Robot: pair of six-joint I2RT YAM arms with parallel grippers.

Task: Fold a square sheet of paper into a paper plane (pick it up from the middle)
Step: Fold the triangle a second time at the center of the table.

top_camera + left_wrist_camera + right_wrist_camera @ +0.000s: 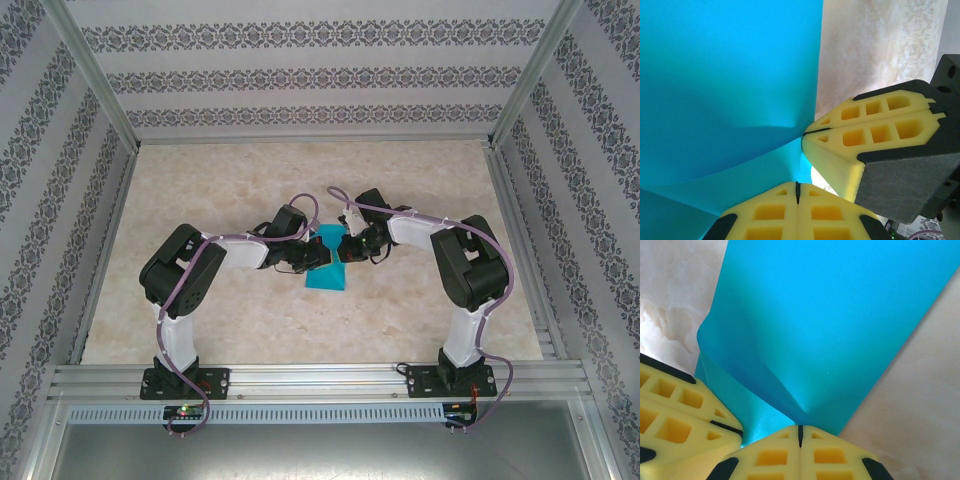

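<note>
Teal square sheet of paper (pixel 326 272) (buckled), left jaws and right jaws both pinching its middle

Beige marbled tabletop (pixel 250 330), enclosed left, right and far by floral-striped wall panels (pixel 300 75). Aluminium extrusion rails (pixel 320 378) span the near edge.

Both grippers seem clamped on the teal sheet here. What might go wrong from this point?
1. The left gripper and right gripper pinch the square sheet of paper at almost one spot near its middle. The paper buckles there, so a stray crease may set.
2. The two grippers sit very close together, so any inward move risks a collision.
3. Only the very tips hold the paper. Pulling apart might tear it or let it slip.
</note>
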